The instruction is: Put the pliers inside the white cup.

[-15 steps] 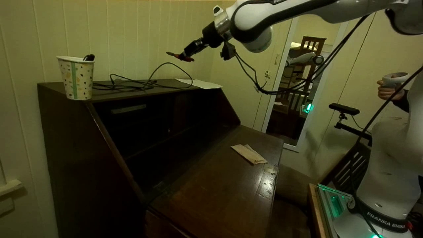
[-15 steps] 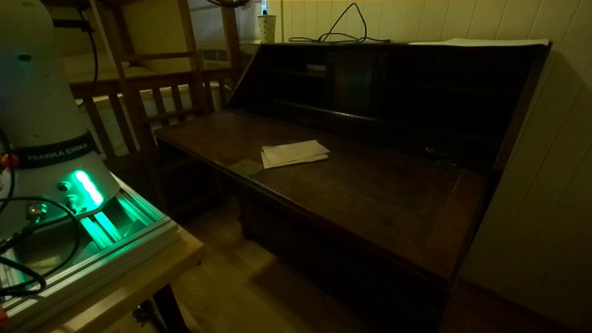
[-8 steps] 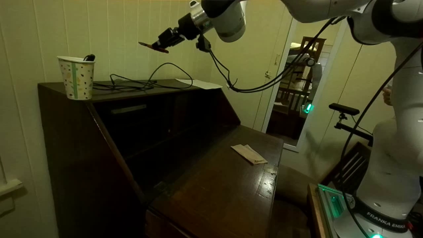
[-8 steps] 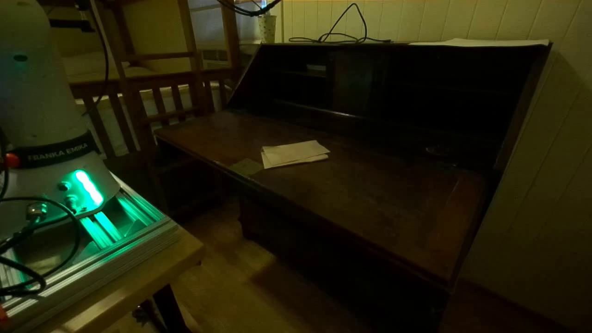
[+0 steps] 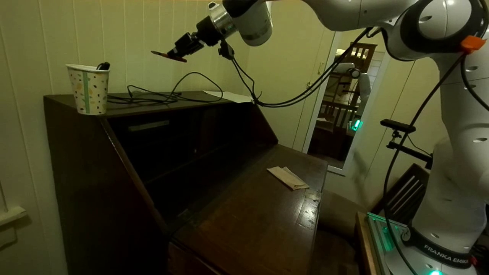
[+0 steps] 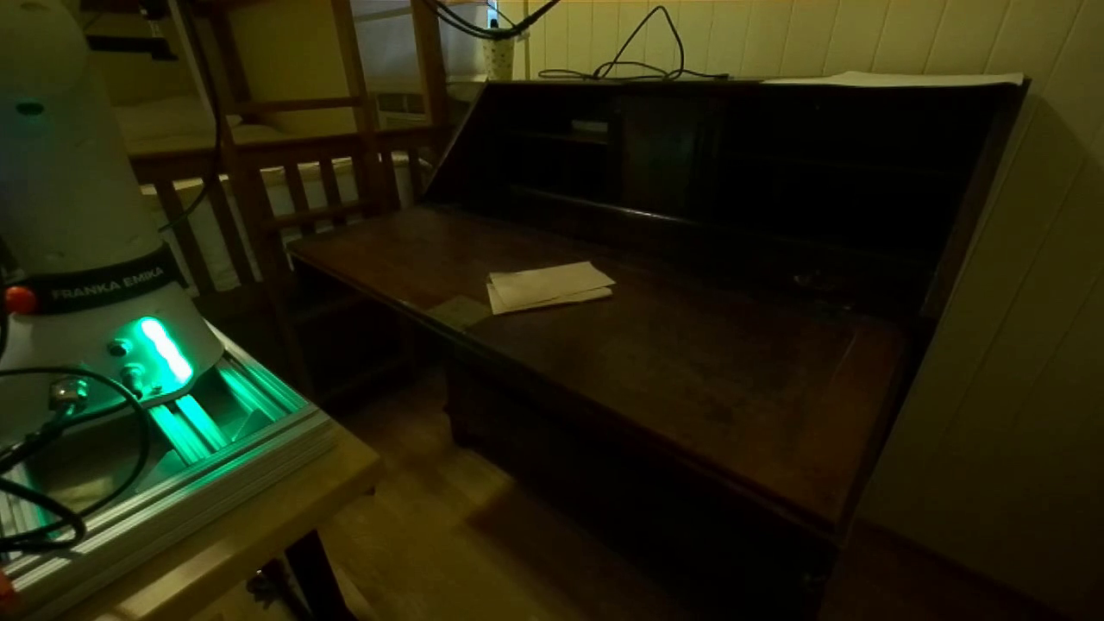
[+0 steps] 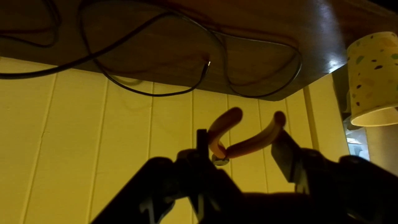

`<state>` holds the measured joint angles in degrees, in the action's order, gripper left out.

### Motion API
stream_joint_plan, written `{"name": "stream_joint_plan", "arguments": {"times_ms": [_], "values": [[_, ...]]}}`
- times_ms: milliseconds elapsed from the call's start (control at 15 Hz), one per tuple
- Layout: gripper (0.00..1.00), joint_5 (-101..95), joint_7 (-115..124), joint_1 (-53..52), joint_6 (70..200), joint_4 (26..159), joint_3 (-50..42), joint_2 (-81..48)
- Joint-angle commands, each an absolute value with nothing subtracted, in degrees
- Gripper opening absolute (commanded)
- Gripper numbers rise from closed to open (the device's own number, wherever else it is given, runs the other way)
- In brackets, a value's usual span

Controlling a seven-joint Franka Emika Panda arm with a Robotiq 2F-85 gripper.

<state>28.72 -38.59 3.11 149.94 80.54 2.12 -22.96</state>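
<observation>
The pliers [image 5: 162, 54], with reddish-orange handles, are held in the air above the desk top. They also show in the wrist view [image 7: 248, 146], where their spread handles lie between the two fingers. My gripper [image 5: 171, 54] is shut on the handles, one finger against each. The white cup [image 5: 91, 89], off-white with a dotted pattern, stands upright on the near left end of the desk top. A dark object sticks out of its rim. The cup also shows in an exterior view [image 6: 498, 62] and at the right of the wrist view [image 7: 374, 77]. The gripper is apart from the cup and higher.
Looping black cables [image 5: 149, 100] lie on the desk top between the cup and a white sheet [image 5: 231, 97]. Folded paper [image 5: 288, 178] lies on the lowered lid of the dark wooden desk [image 5: 244, 214]. A panelled wall [image 5: 145, 46] rises behind the desk.
In an exterior view the gripper has moved left with the pliers, closer to the cup, first rising slightly, then sinking a little. The arm's hanging cables have moved into the top of an exterior view.
</observation>
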Motion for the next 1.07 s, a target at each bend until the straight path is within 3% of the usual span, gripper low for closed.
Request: {"name": "stream_joint_plan", "arguments": {"times_ms": [0, 467, 800, 867, 1000], "values": [[0.29, 19.2, -35.2, 3.2, 140.2, 77.9, 3.1, -22.8], [0.29, -3.5, -24.1, -4.8, 108.1, 64.6, 3.8, -20.8], [0.29, -14.5, -28.9, -10.2, 88.8, 48.3, 2.6, -28.2], [0.54, -10.2, -26.3, -8.6, 93.2, 57.2, 3.7, -22.7], [0.54, -12.6, -27.2, -9.5, 91.1, 53.7, 3.5, -24.9]]}}
